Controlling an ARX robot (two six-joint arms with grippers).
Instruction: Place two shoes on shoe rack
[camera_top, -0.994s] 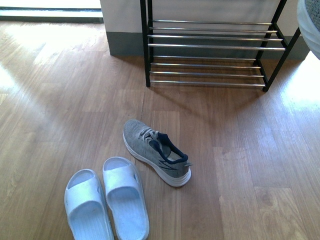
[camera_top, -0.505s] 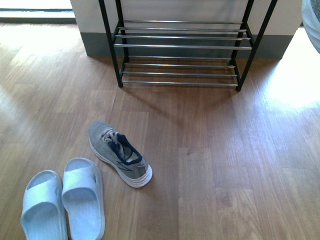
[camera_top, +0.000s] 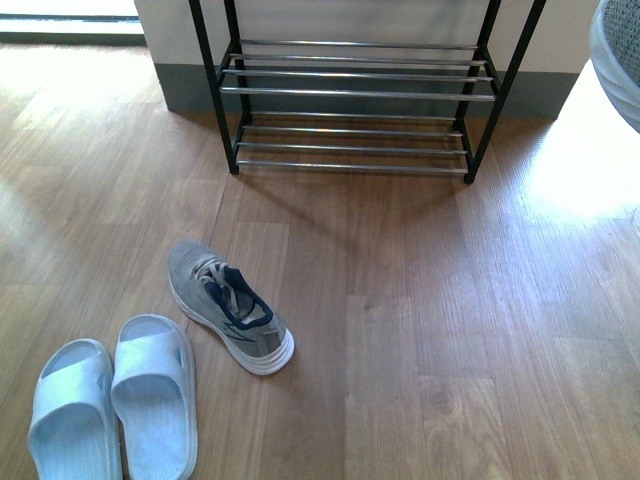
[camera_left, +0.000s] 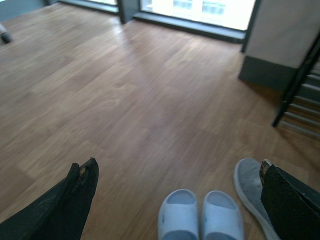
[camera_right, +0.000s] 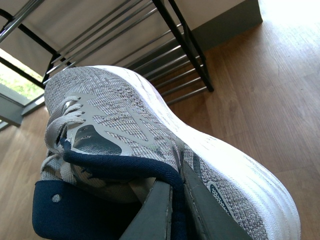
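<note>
— While your right gripper (camera_right: 175, 212) holds one grey sneaker (camera_right: 150, 130) up in the air, where do the other shoes sit?

— Your second grey sneaker (camera_top: 228, 305) stands on its sole on the wood floor (camera_top: 450, 320), toe pointing away from you. The two pale slides (camera_top: 110, 400) lie just beside it, side by side. The shoe rack (camera_top: 350, 92) stands well apart from them, and no shoe is on it yet.

— Why do you grip the shoe that way?

— Your jaws squeeze tight on the dark blue heel collar, one finger inside the shoe and one outside. I think that edge is thin and firm, so the shoe hangs steady with its toe toward the rack, ready to go on.

— And your left gripper (camera_left: 175, 172)?

— Its jaws are spread wide and hold nothing. It hangs back from the slides, maybe to pick the second grey sneaker next.

— What is different from a second ago?

— In the front view the rack and the floor shoes now sit further left. I guess you are turning right to line the held shoe up with the rack.
</note>
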